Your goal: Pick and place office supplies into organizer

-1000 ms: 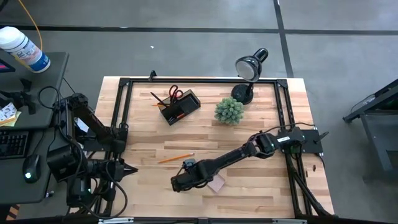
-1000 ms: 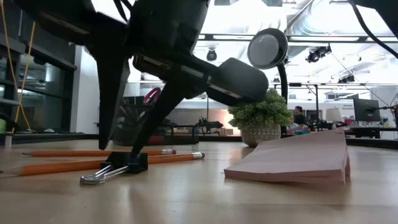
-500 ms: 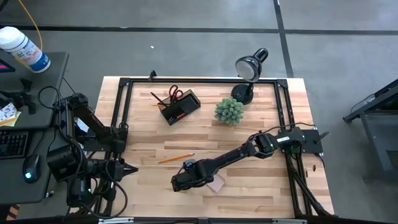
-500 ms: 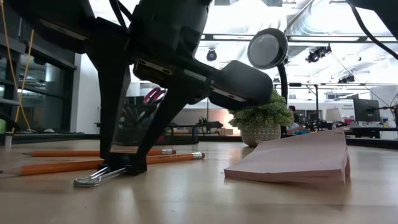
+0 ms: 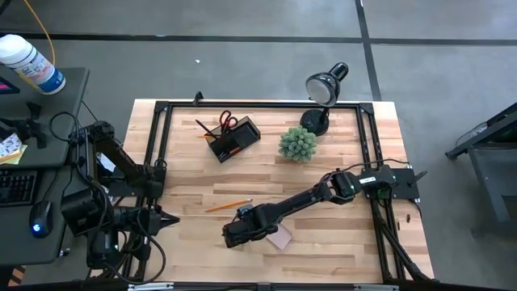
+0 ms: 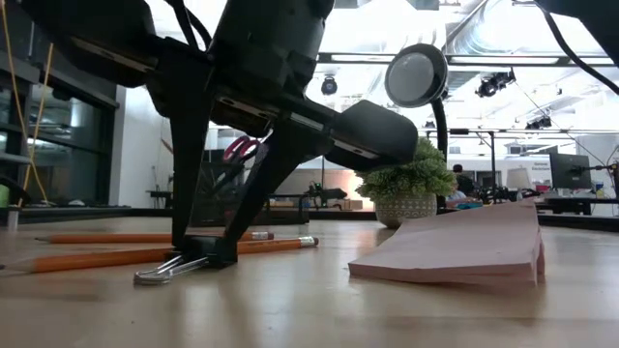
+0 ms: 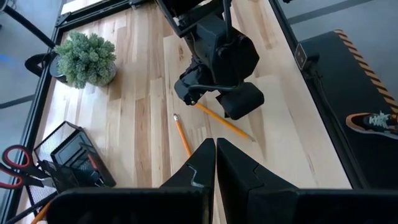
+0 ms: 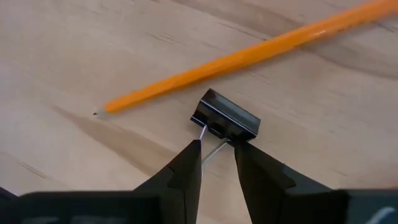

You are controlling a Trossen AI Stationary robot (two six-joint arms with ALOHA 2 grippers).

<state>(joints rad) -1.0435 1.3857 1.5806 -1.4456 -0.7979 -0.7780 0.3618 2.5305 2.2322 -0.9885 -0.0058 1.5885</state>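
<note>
A small black binder clip (image 8: 225, 117) lies on the wooden table near its front middle, wire handles (image 6: 160, 273) flat on the wood. My right gripper (image 8: 216, 148) stands over it, open, with one fingertip on each side of the handles. An orange pencil (image 8: 249, 56) lies just beyond the clip and a second pencil (image 6: 145, 237) farther back. A pink sticky-note pad (image 5: 280, 238) rests beside the right arm. The organizer (image 5: 234, 139) stands at the far left with red-handled scissors (image 5: 229, 121) in it. My left gripper (image 7: 215, 146) waits shut at the table's left edge. My right gripper has its two fingertips (image 8: 194, 152) at the clip's edge where the wire handles (image 8: 211, 152) leave the body, one tip on each side of the wires. The fingers come from above, slanting down. The clip lies on the table. Whether the pads press the wires, I cannot tell.
A green spiky plant (image 5: 297, 144) and a black desk lamp (image 5: 323, 89) stand at the far right. A black frame (image 5: 161, 162) runs around the tabletop. Bare wood lies between the organizer and the pencils.
My right gripper has tipped a little and its fingertips have come down to the table around the binder clip. The clip's wire handles have shifted slightly on the wood. The gap between the fingers looks the same.
</note>
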